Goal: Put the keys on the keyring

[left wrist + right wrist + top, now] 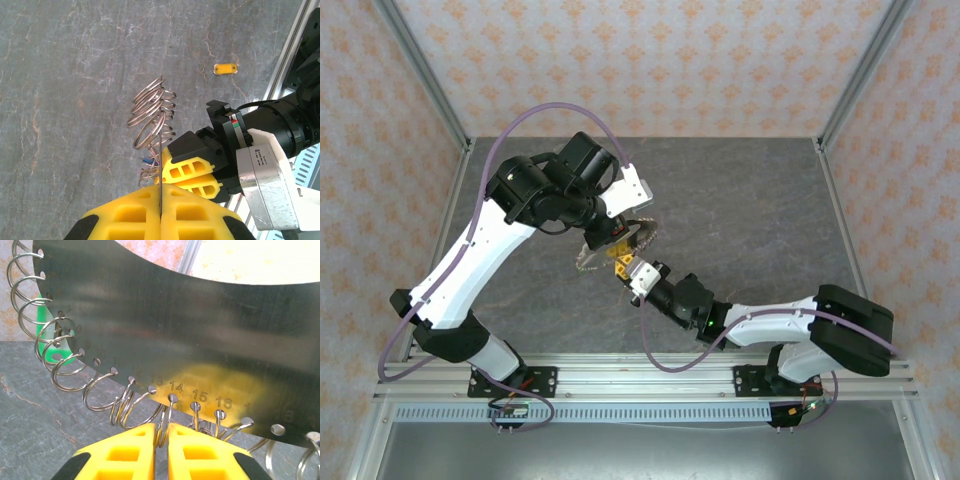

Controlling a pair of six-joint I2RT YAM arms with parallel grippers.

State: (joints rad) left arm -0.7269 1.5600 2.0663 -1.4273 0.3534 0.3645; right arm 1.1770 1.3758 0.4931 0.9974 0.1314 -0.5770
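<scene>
As two robot arms [480, 250] meet over the middle of the bench [750, 200], the left claw [161, 200] is clamped on the keyring [175, 325], a thin steel plate held clear of the surface and seen edge-on between its yellow fingers [125, 215] in the left wrist view. Small holes [114, 370] run along the plate's curved rim, some stamped with numbers, 14, 15 and 16 among them, and wire rings [152, 107] hang from them in a bristling row. The right claw [161, 435], reaching in from the near right, is still open by a narrow slit around the ring [169, 412] that hangs from hole 14, its yellow tips just under the plate's rim and just beside those of the left claw. A green key [50, 340] shows behind the plate among the rings, on the left of the right wrist view; whether it hangs on a ring cannot be told. A speck of blue [146, 161] sits low in the cluster of rings, too small to make out. A yellow key [225, 68] lies flat on the bench by itself, well apart from the plate and off toward the near edge, close to the rail [285, 65] that runs along it.
</scene>
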